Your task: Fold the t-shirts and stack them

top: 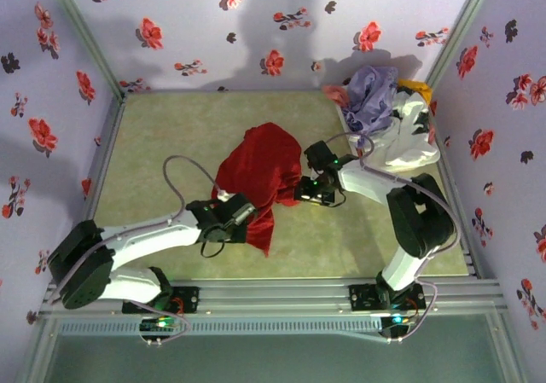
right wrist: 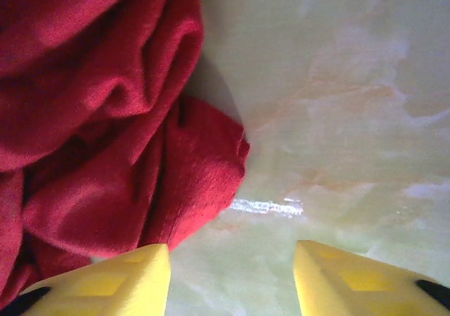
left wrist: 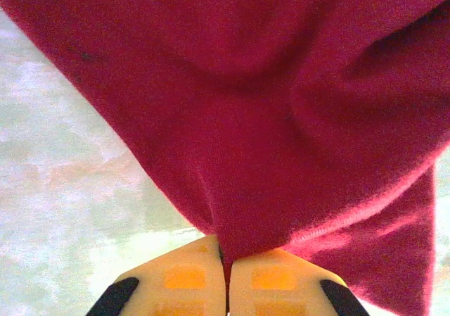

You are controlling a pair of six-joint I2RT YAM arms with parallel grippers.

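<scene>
At tabletop [top: 171, 144] centre, left hand [left wrist: 225, 263] pinches red t-shirt [left wrist: 267, 119] hem; right hand [right wrist: 232, 267] half-spread, empty, cloth just left

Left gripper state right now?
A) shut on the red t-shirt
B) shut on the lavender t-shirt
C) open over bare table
A: in the left wrist view the left gripper has its two fingers pressed together, with an edge of the red t-shirt pinched between them.

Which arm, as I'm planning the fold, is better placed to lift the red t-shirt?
Left: the left claw is shut on the red t-shirt; the right claw stands open beside it.
</scene>
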